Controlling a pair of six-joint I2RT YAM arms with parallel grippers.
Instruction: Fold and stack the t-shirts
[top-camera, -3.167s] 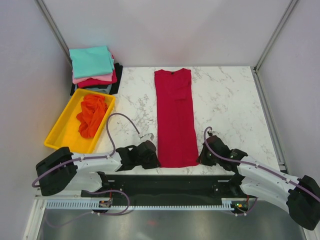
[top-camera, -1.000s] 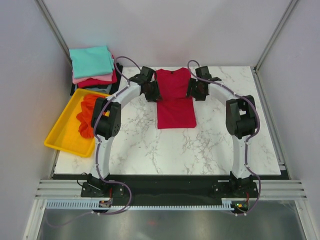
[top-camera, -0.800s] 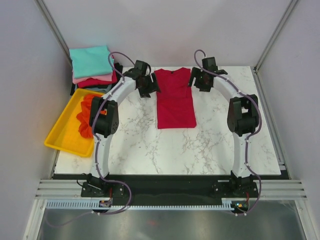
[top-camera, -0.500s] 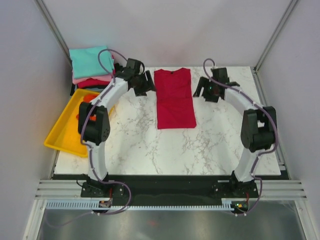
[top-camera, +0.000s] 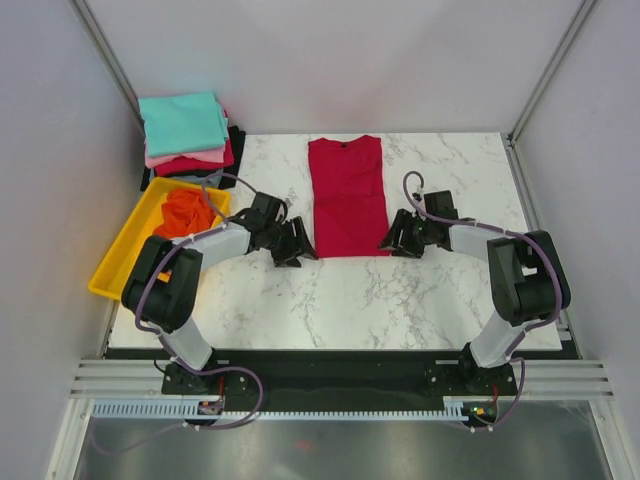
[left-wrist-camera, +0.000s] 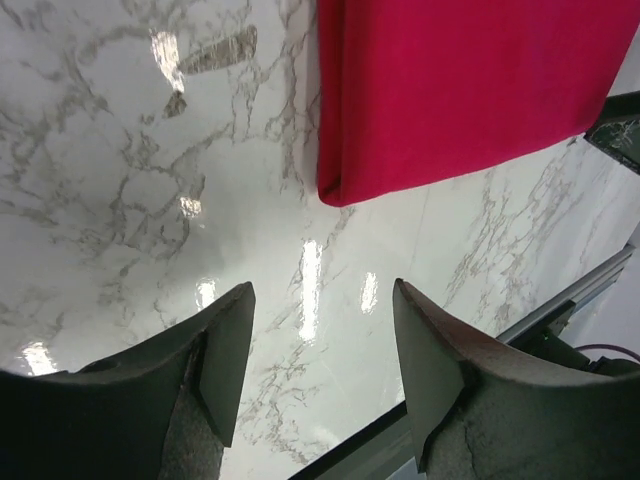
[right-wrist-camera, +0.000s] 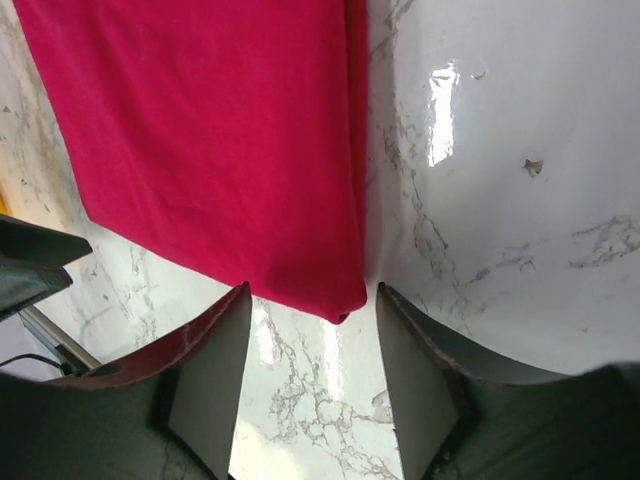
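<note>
T-shirt (top-camera: 348, 195) is being judged limp, light; grip at near corners is being advised; left pincer (top-camera: 300, 251), right pincer (top-camera: 388, 243) spread, empty.

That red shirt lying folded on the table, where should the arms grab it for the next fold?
Probably take the red shirt by its two near corners. It lies flat, and its near edge is a doubled, rounded fold, giving the fingers thickness to pinch. Come in low from outside: left gripper at the left corner, right gripper at the right corner.
</note>
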